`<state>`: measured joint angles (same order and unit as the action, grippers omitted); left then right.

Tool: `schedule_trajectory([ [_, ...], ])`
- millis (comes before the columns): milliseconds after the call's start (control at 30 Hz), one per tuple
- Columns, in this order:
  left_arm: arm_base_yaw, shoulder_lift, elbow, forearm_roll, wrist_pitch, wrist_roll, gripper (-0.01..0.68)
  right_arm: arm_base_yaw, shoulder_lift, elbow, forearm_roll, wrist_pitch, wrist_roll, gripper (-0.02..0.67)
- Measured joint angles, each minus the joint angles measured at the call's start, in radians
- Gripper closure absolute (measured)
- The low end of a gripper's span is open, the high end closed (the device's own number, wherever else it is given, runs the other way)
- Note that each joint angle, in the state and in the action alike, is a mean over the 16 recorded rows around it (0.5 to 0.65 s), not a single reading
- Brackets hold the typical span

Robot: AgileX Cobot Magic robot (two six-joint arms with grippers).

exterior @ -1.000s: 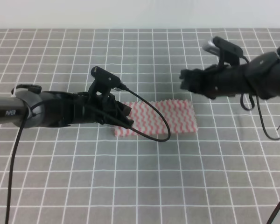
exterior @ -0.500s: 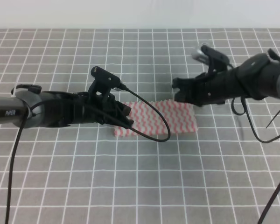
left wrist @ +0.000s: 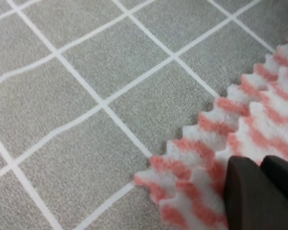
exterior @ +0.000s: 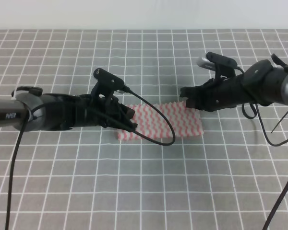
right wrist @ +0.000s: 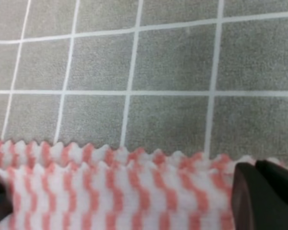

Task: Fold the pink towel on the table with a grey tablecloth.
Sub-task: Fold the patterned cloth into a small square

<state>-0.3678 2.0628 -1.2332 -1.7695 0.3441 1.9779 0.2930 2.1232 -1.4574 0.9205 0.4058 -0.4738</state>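
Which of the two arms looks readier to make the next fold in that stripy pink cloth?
Probably the left. Its claw sits on the left end of the pink-and-white zigzag-striped towel, fingertips at a corner. The right claw only reaches the far right corner; grip unclear.

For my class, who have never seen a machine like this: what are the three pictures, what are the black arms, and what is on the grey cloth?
Two robot arms work over a table with a grey gridded tablecloth. One picture looks down from above; the other two come from cameras on each arm's wrist. A pink towel, striped pink and white and already folded into a strip, lies flat. The left pincer rests at its left end, fingertips pressed together on the cloth. The right pincer sits over the far right corner; whether it grips the towel is unclear.
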Motion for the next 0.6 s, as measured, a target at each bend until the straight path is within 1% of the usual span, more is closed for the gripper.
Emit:
schedule_trajectory([
  [167,0.000,-0.028,-0.005,0.011,0.002,0.009,0.624,-0.006,-0.029,0.000,-0.031,0.003,0.001,0.664],
  [300,0.000,-0.069,-0.008,0.066,0.003,-0.040,0.626,-0.006,-0.074,0.000,-0.083,0.033,0.021,0.664],
  [400,0.000,-0.111,-0.009,0.156,0.025,-0.151,0.635,0.001,-0.114,0.000,-0.157,0.066,0.066,0.664],
  [600,0.000,-0.179,-0.008,0.368,0.096,-0.436,0.654,0.036,-0.181,0.001,-0.311,0.132,0.181,0.664],
])
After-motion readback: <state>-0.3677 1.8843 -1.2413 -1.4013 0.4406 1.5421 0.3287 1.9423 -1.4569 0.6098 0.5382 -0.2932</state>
